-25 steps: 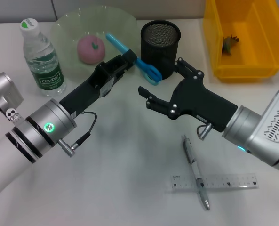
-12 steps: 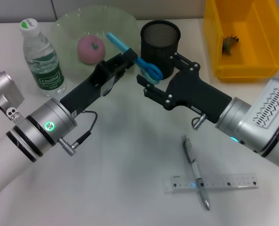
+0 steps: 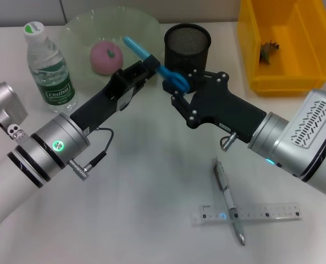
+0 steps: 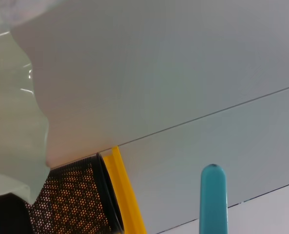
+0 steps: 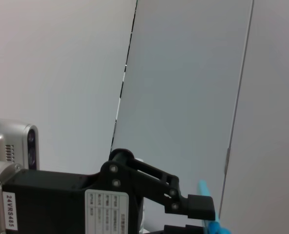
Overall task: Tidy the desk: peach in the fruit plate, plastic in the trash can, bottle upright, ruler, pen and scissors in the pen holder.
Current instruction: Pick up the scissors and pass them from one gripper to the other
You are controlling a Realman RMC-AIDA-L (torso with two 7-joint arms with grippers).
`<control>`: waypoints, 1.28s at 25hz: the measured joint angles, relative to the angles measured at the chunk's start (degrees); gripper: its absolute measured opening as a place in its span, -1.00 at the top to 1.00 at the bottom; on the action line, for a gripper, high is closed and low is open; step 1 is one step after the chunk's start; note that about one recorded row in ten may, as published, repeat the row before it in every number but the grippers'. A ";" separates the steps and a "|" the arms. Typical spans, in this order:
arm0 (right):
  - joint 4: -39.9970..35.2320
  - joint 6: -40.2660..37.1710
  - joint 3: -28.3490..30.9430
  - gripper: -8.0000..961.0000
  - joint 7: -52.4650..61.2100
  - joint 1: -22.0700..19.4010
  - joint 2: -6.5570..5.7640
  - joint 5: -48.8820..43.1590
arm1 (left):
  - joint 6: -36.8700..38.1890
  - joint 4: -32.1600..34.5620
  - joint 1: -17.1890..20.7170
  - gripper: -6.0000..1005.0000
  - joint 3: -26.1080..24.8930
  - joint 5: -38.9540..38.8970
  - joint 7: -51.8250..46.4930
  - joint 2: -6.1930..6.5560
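Note:
My left gripper (image 3: 150, 65) is shut on the blue scissors (image 3: 173, 81) and holds them off the desk beside the black mesh pen holder (image 3: 187, 43). My right gripper (image 3: 184, 88) is open, and the scissors' handles lie between its fingers. The pink peach (image 3: 106, 58) lies in the green fruit plate (image 3: 77, 33). The bottle (image 3: 48, 66) stands upright at the left. The pen (image 3: 227, 199) lies across the clear ruler (image 3: 261, 212) at the front right. A scrap of plastic (image 3: 270, 50) rests in the yellow trash can (image 3: 286, 82). The left wrist view shows the scissors' blade tip (image 4: 212, 195).
The pen holder (image 4: 71, 200), the yellow bin's edge (image 4: 127, 195) and the plate's rim (image 4: 12, 122) appear in the left wrist view. The right wrist view shows the left gripper (image 5: 200, 207) with the scissors (image 5: 213, 225). Bare desk lies between the arms and the pen.
My right gripper has moved slightly, from beside the scissors' handles to around them. The left gripper and the scissors have stayed where they were.

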 joint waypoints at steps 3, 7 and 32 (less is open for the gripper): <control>0.09 -0.03 0.28 0.43 0.00 0.02 0.00 0.00 | -0.06 0.02 0.00 0.49 -0.16 0.00 0.16 -0.01; 0.16 -0.01 0.34 0.74 0.00 0.02 0.00 0.00 | -0.49 0.15 -0.01 0.49 -0.18 0.04 0.18 -0.02; 0.26 -0.15 0.37 0.84 -0.01 -0.24 0.09 0.03 | -0.96 0.32 0.71 0.49 -0.98 0.66 0.35 -0.01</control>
